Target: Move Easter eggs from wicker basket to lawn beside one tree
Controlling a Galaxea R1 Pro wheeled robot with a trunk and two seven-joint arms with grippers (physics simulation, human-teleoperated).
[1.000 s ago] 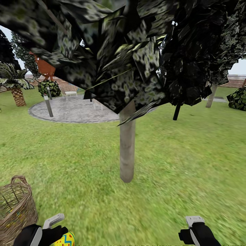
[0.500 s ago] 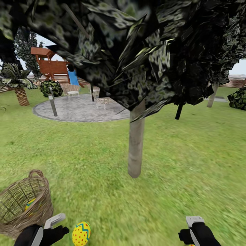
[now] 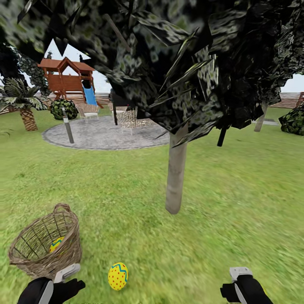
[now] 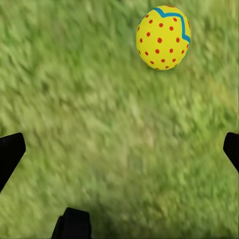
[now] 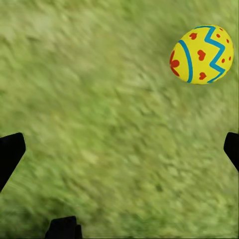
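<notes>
A yellow Easter egg (image 3: 118, 276) with red dots lies on the lawn (image 3: 236, 198) between the wicker basket (image 3: 25, 253) and the tree (image 3: 176, 173). The left wrist view shows it (image 4: 163, 37) ahead of my open left gripper (image 4: 119, 152), apart from the fingers. Another egg (image 3: 56, 243) rests inside the basket. My left gripper (image 3: 69, 279) hovers just beside the basket's near rim. A further egg (image 5: 201, 55) lies on grass ahead of my open right gripper (image 5: 119, 149). In the head view, my right gripper (image 3: 238, 278) is low at the right.
The tree's dark crown (image 3: 181, 63) hangs low over the upper view. Behind it are a round paved patio (image 3: 101, 135) with chairs, a post (image 3: 66, 124), a palm (image 3: 25, 114), a play tower (image 3: 67, 78) and a bush (image 3: 294, 121). Open grass stretches to the right of the trunk.
The whole head view has shifted, so the camera moved: basket, lawn egg and trunk slid right and up in the picture, and the basket shows fully. Both grippers keep their places in the frame.
</notes>
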